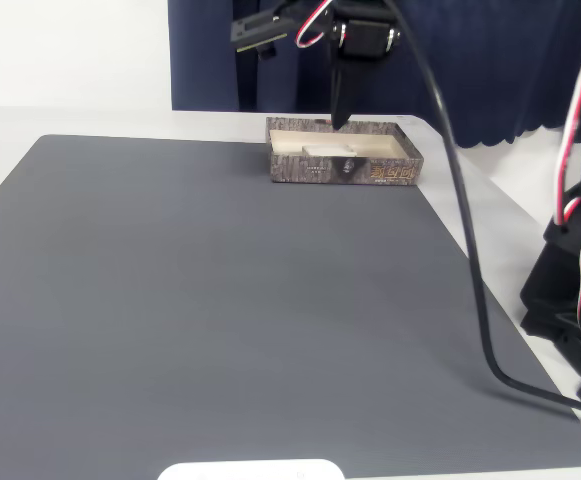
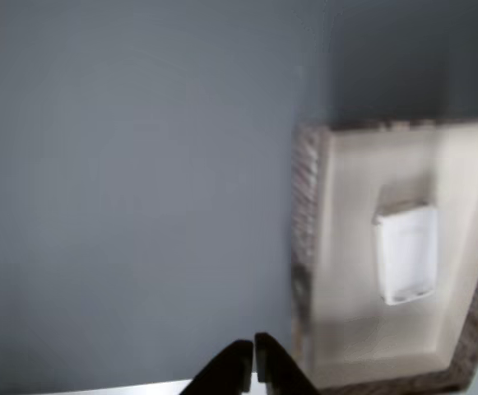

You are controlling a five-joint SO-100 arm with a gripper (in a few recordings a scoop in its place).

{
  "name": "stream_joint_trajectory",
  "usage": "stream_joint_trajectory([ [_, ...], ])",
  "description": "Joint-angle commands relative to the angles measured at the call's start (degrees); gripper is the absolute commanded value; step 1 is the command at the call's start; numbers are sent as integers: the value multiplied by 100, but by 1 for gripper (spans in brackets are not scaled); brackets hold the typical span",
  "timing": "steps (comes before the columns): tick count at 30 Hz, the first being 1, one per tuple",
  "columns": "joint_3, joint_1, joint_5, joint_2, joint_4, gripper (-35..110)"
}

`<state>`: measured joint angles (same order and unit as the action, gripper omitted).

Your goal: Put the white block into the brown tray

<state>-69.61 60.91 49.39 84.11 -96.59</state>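
Claw (image 2: 253, 360) tips pinched together, gripping nothing. White block (image 2: 406, 253) lies flat inside brown tray (image 2: 308, 247), up and right of the tips in wrist view, clear of them.

wrist view blurred, brown tray (image 2: 387, 255) cut off at right edge (white block (image 2: 405, 253) soft-edged inside)
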Motion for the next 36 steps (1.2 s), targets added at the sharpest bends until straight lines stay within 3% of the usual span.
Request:
stream_joint_trajectory([
  [1, -466, -492, -598, 1107, -62, 0],
  [19, -4790, -3902, -3551, 4904, 123, 0],
  [27, -6873, -4790, -4377, 6425, 923, 0],
  [36, -8719, -5045, -5124, 8394, 1424, 0],
])
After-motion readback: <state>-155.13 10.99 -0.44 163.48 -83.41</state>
